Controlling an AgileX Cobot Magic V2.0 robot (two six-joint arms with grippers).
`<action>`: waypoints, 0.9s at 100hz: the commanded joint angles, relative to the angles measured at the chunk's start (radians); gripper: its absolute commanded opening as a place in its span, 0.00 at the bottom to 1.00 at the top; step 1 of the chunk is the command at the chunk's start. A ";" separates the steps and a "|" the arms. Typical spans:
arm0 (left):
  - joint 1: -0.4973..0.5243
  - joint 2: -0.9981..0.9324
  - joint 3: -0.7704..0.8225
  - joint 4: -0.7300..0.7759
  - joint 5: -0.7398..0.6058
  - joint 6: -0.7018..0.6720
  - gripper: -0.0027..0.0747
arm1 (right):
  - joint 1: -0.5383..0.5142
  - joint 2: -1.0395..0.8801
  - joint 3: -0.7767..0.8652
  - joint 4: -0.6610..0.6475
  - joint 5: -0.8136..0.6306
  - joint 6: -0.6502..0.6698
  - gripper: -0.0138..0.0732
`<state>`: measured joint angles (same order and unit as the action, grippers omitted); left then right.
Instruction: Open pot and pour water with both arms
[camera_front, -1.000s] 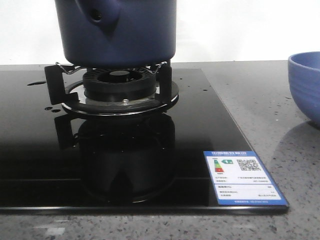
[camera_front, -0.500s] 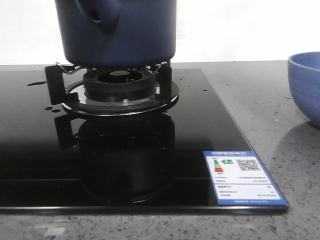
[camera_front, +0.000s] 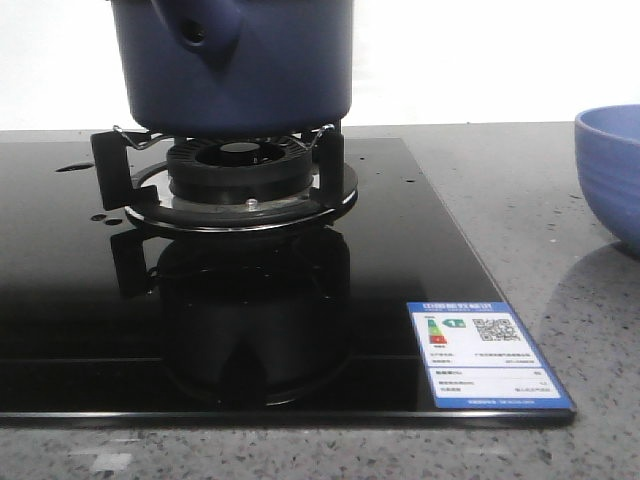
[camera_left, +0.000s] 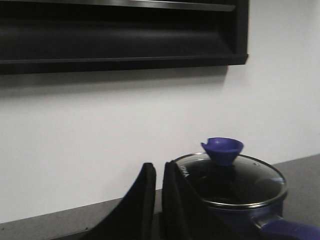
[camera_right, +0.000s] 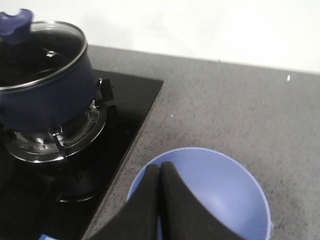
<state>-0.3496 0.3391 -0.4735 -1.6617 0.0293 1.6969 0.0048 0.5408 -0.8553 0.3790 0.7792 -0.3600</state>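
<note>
Pot (camera_front: 235, 65): on the stove burner (camera_front: 240, 180), glass lid (camera_left: 235, 182) on. Bowl (camera_front: 610, 170): on the tabletop (camera_front: 520, 210) at 3 o'clock of the stove. Left end effector (camera_left: 157, 200) and right end effector (camera_right: 160, 200): closed, empty. Nothing done; opening and pouring remain.

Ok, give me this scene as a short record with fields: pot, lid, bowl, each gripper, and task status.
pot: dark blue pot sits on the burner stand of the black glass cooktop
lid: glass lid with blue knob on the pot
bowl: lighter blue bowl on the grey counter, right of the cooktop, looks empty
left gripper: shut, holding nothing, apart from the pot
right gripper: shut, holding nothing, above the bowl
task status: pot not yet opened, nothing poured
</note>
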 joint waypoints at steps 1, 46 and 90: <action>0.001 -0.043 0.020 -0.031 -0.055 -0.004 0.01 | 0.022 -0.112 0.087 0.025 -0.168 -0.073 0.08; 0.001 -0.082 0.125 -0.032 -0.076 -0.004 0.01 | 0.035 -0.568 0.436 0.025 -0.340 -0.092 0.08; 0.001 -0.082 0.125 -0.032 -0.076 -0.004 0.01 | 0.035 -0.561 0.438 0.025 -0.336 -0.092 0.08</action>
<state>-0.3496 0.2498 -0.3239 -1.6909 -0.0589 1.6969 0.0377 -0.0130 -0.3960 0.3858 0.5253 -0.4453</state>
